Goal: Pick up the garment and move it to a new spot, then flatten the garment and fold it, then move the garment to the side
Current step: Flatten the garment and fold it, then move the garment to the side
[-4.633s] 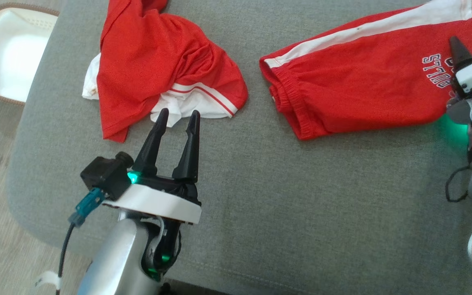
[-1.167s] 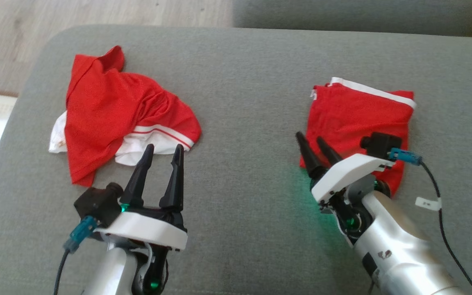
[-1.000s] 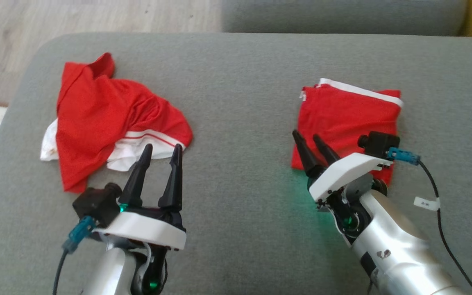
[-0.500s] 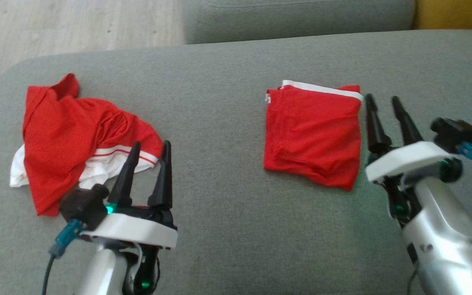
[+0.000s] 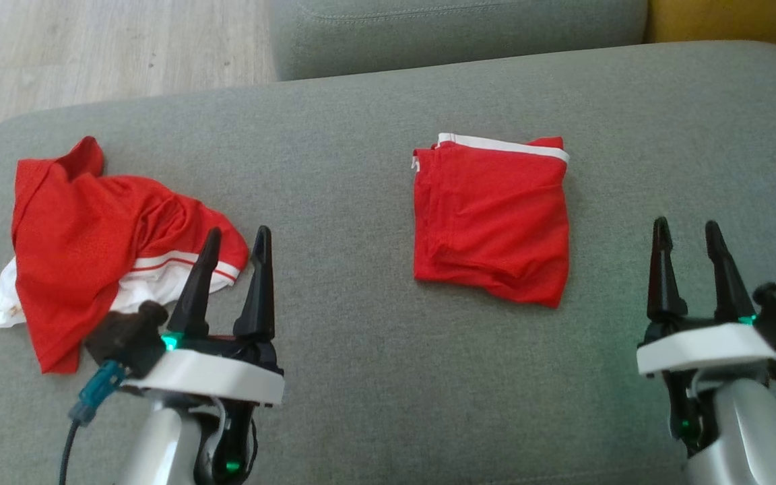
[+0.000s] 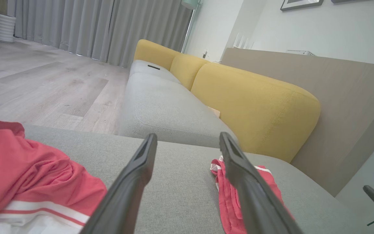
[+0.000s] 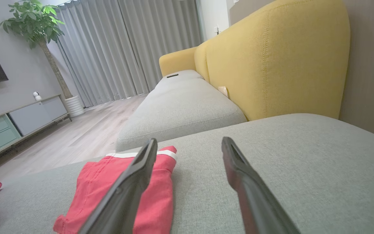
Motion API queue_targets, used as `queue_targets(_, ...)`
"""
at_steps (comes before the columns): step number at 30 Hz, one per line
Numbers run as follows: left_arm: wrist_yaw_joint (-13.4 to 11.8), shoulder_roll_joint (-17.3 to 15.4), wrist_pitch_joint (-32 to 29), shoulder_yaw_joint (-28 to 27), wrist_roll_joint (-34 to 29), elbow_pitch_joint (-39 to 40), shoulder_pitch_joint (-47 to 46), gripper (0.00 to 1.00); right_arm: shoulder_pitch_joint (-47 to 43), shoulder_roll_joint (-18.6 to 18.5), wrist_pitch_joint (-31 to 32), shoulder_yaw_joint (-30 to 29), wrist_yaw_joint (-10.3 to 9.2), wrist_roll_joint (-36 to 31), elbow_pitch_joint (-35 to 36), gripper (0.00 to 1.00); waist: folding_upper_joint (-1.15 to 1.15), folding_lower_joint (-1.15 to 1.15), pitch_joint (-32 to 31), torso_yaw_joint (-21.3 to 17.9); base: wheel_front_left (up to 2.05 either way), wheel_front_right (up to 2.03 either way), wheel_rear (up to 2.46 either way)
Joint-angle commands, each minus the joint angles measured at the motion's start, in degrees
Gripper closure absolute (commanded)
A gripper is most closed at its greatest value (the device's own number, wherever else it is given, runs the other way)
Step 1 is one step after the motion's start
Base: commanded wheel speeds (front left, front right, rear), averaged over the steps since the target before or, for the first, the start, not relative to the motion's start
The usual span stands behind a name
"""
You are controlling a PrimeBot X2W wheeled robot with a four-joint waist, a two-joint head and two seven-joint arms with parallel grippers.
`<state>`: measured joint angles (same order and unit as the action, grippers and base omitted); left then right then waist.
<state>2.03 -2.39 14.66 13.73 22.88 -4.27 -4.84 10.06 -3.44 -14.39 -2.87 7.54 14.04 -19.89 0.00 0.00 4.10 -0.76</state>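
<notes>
Jaws are standing wide apart, gripping nothing; the folded red garment (image 7: 102, 182) is lying on the grey sofa cushion (image 7: 304, 162) behind the left-side jaw, which is partly covering it.

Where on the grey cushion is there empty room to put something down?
The cushion is bare between the crumpled garment and the folded garment, and right of the folded garment, ahead of the right gripper. The left end is crowded: crumpled garment and left gripper.

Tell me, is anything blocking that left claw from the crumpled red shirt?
Nothing visible does. The open left gripper points at the crumpled red garment, right by its near edge, with bare grey cushion beside it. The folded red garment lies well off to the right, clear of that path.
</notes>
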Motion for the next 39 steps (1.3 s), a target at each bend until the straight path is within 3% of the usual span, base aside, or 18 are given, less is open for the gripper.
queue_targets(1, 0.0, -0.5, 0.3, -2.0, 0.8, 1.0, -0.6, 0.00, 0.9, 0.3, -0.6, 1.1, -0.05, -0.5, 2.6, 0.00, 0.00, 0.00, 0.0, -0.1, 0.00, 0.00, 0.00)
queue_targets(11, 0.1, -0.5, 0.3, -1.8, 0.0, 1.1, -1.2, 0.00, 0.6, 0.5, 0.2, 0.4, -0.05, -1.6, 4.1, 0.00, 0.00, 0.00, 1.7, 0.7, 0.00, 0.00, 0.00)
queue_targets(15, 0.3, -0.5, 0.3, -1.5, 0.1, 1.0, -1.6, 0.00, 2.2, 0.6, 2.4, -0.3, -0.05, -5.3, 2.7, 0.00, 0.00, 0.00, 2.4, 1.9, 0.00, 0.00, 0.00)
queue_targets(23, 0.1, -0.5, 0.3, 1.1, 1.0, 1.1, -3.2, 0.00, 9.7, 0.6, 10.8, 0.1, -0.05, -5.6, -4.5, 0.00, 0.00, 0.00, 5.4, 6.2, 0.00, 0.00, 0.00)
queue_targets(30, -0.3, -0.5, 0.3, 2.1, 1.8, 0.9, -4.0, 0.00, 15.1, 0.6, 16.5, -3.9, -0.05, -4.8, -12.5, 0.00, 0.00, 0.00, 7.3, 9.5, 0.00, 0.00, 0.00)
queue_targets(39, -0.3, -0.5, 0.3, 2.5, 2.0, 0.6, -4.4, 0.00, 20.2, 0.6, 18.9, -7.5, -0.05, -3.4, -21.7, 0.00, 0.00, 0.00, 8.8, 11.9, 0.00, 0.00, 0.00)
